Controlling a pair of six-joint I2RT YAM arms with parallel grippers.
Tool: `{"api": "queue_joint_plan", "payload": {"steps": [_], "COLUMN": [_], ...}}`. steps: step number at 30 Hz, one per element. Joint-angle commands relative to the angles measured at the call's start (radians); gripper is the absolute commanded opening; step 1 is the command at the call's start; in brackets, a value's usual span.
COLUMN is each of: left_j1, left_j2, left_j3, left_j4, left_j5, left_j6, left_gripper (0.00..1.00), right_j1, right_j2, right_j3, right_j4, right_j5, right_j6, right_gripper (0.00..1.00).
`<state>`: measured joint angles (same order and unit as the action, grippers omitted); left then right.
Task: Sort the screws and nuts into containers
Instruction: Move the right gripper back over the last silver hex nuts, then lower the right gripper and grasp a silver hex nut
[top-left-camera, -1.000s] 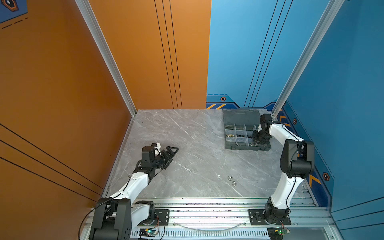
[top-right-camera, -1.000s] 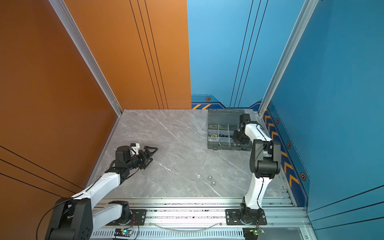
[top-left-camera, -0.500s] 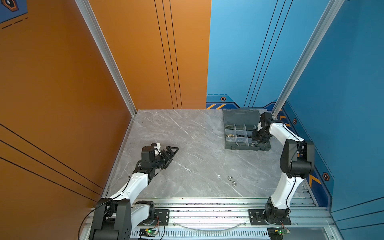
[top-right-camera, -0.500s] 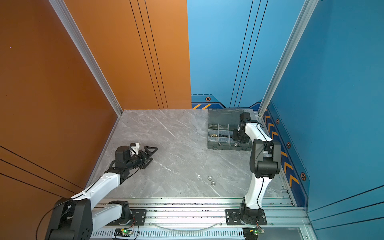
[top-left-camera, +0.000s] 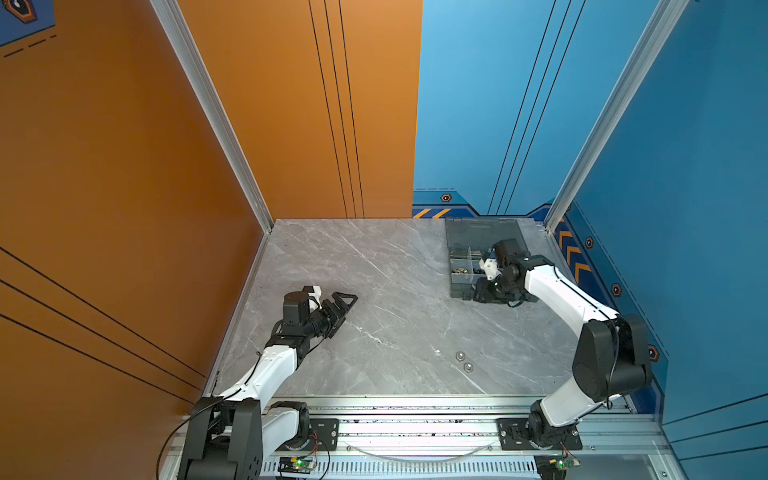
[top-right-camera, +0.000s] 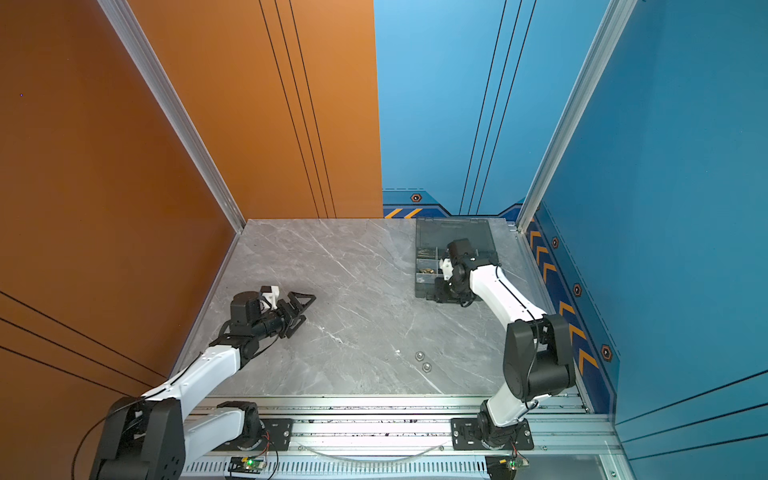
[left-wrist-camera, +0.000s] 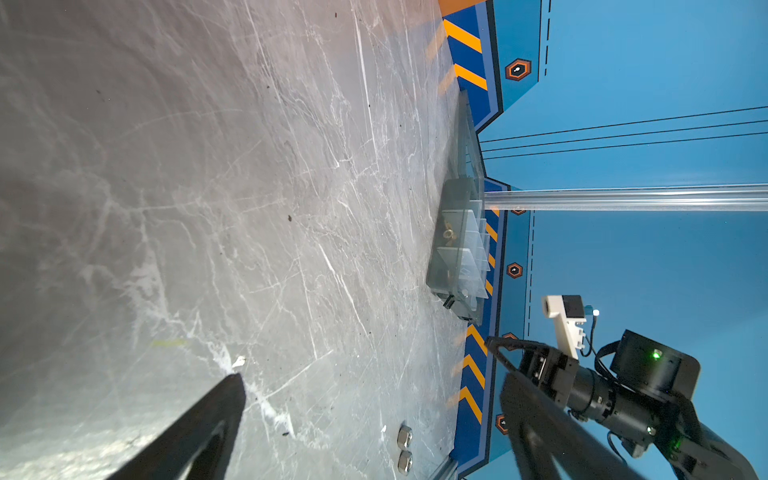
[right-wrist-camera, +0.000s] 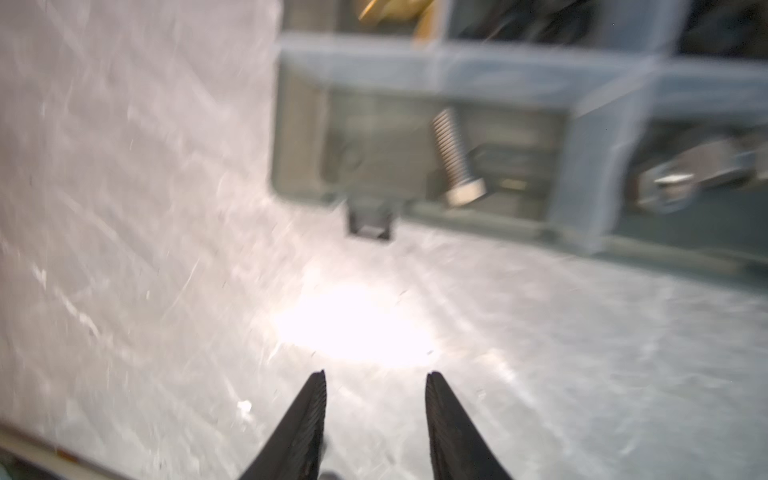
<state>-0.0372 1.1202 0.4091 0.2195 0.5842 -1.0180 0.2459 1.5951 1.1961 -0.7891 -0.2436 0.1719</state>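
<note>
Right arm has swung its wrist off the box's far-right side round to the front edge, its jaws parting wider on the way; left arm hasn't budged. Grey marble worktop carries everything. Smoky-grey organiser box sits at the back right w/ its lid lying open behind it, clear dividers splitting it into compartments. Right jaws point down at the box's near edge; the wrist view shows them spread apart w/ nothing btwn them, tips over bare worktop just in front of the box wall. Left jaws sit low over the worktop's left side, spread wide, empty, well apart from the box. Right wrist view is blurred, but a silver bolt lies tilted in the front corner compartment; the next compartment holds another silver piece, too smeared to name. Brass nuts sit in the compartment behind the bolt's. Two silver nuts lie loose on the worktop near the front rail, just beside each other, well apart from both sets of jaws
</note>
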Motion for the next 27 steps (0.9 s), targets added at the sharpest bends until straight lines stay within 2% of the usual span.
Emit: {"api": "queue_joint_plan", "payload": {"steps": [1,6,10,15,27], "left_j1": [-0.006,-0.009,-0.013,-0.02,-0.033], "left_j2": [-0.014,-0.028,-0.029,-0.029,-0.035], "left_j3": [0.014,0.005,-0.001,-0.008,-0.007], "left_j4": [-0.002,-0.001,-0.001,-0.001,0.0], "left_j5": [0.007,0.002,0.007,0.009,0.001], "left_j6": [0.005,0.001,0.001,0.002,0.001], "left_gripper": [0.98,0.98,0.98,0.98,0.98], "right_j1": [0.081,0.194,0.281,0.359,0.385], "right_j2": [-0.039,-0.041,-0.044,-0.044,-0.037], "right_j3": [-0.058,-0.133,-0.185,-0.242,-0.31], "right_j4": [-0.052,-0.077,-0.075,-0.045,0.021], "right_j5": [-0.008,0.013,0.076,0.109,0.121], "right_j6": [0.017,0.152,0.26,0.35,0.395], "right_gripper": [0.44,0.44,0.45,0.48,0.49]}}
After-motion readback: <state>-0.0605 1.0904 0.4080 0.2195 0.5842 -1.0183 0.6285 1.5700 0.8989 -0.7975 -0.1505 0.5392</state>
